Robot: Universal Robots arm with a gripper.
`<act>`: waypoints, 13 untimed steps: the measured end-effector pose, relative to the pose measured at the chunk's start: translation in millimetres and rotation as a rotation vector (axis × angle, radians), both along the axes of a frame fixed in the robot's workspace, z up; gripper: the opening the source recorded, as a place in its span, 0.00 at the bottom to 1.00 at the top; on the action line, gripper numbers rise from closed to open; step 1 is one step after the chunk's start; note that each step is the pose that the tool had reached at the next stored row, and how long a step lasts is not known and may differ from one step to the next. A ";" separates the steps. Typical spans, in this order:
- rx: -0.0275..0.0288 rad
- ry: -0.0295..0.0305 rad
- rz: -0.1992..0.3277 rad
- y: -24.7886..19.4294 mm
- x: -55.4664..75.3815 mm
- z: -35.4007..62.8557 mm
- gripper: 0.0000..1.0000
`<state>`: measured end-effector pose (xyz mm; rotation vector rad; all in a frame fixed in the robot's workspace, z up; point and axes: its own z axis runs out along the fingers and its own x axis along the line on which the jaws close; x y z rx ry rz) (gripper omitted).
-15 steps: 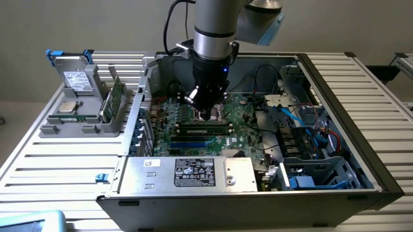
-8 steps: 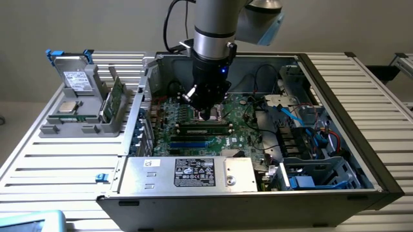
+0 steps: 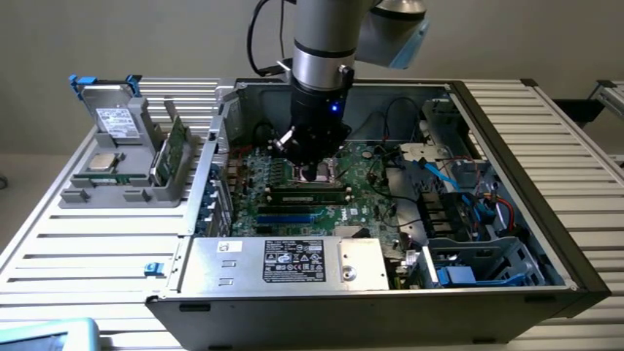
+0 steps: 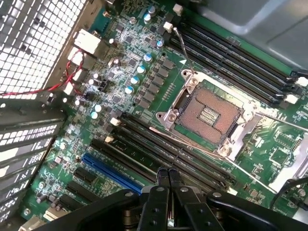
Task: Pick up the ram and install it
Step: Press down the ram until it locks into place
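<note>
Your claw point(image 4: 168, 179) is pinched narrow, holding nothing, low over the mobo slots point(image 4: 159, 149). The ram point(image 3: 177, 153) sits off to the side in its holder; install not begun, I judge.

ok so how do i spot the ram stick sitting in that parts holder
Find the grey parts holder on the slatted table, on the exterior view's left of the open computer case. The ram sits across the holder, just in front of the processor: a low, thin green strip, unlike the boxy labelled drive and square silver processor.
</note>
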<state>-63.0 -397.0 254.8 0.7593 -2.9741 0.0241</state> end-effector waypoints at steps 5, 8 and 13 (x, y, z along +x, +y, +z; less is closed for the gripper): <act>0.0000 0.0000 -0.081 0.0 0.0 0.0 0.11; 0.0000 0.0000 -0.129 0.0 0.0 0.0 0.11; 0.0000 -0.0002 -0.200 0.0 0.0 0.0 0.11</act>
